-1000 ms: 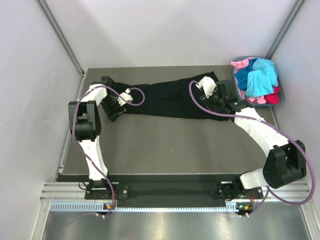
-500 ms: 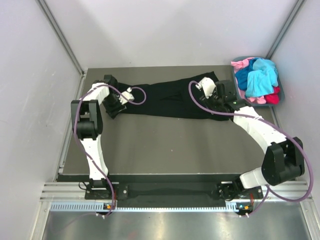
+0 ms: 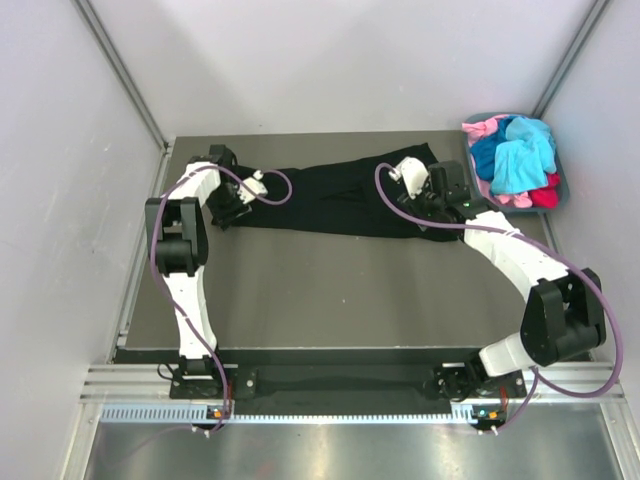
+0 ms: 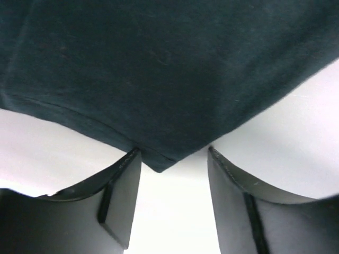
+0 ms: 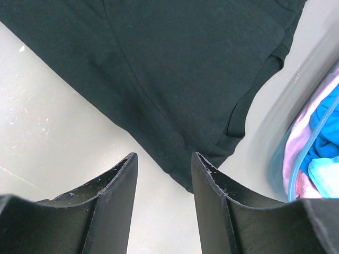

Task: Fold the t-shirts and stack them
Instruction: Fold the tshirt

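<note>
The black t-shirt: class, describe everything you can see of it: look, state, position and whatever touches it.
The black t-shirt is soft, matte cloth, seemingly folded into a long narrow band lying flat across the far part of the table. Stitched hems edge it. One end corner lies between the open left gripper's fingers; contact is unclear. The open right gripper sits just short of the other end, near the basket.

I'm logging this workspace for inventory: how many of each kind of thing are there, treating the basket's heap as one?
Black t-shirt: 1
Basket: 1
Pile of coloured clothes: 1 (separate pieces cannot be counted)
Robot arms: 2
Total: 5
</note>
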You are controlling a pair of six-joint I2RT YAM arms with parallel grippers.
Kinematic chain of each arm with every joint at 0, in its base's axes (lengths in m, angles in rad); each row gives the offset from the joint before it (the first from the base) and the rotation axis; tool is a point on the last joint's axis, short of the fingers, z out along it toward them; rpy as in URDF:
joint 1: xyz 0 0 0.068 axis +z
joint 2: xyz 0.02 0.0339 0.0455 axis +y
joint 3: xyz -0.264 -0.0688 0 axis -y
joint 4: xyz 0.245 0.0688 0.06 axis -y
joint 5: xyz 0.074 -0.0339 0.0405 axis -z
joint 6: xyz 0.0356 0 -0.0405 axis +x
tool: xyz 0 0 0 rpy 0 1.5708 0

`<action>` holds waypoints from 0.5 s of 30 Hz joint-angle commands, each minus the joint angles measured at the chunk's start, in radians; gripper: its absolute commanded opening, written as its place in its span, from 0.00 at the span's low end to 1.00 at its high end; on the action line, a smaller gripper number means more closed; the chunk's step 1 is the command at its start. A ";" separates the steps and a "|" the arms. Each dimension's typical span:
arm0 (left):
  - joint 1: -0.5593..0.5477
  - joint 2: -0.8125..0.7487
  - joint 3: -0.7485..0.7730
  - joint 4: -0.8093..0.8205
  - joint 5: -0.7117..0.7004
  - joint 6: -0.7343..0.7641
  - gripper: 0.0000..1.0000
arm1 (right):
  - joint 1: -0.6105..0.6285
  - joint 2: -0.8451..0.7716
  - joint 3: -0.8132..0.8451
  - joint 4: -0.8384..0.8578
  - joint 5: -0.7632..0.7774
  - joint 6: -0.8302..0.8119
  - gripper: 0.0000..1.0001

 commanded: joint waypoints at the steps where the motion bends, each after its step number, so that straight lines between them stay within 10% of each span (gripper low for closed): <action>1: 0.003 0.041 0.020 0.067 -0.013 0.004 0.61 | -0.014 0.006 0.027 0.016 -0.024 0.014 0.45; 6: 0.003 0.039 -0.030 0.110 -0.035 0.001 0.70 | -0.014 0.010 0.027 0.017 -0.030 0.012 0.45; 15: 0.001 0.079 -0.027 0.049 -0.031 -0.012 0.28 | -0.016 0.021 0.037 0.006 -0.028 0.011 0.45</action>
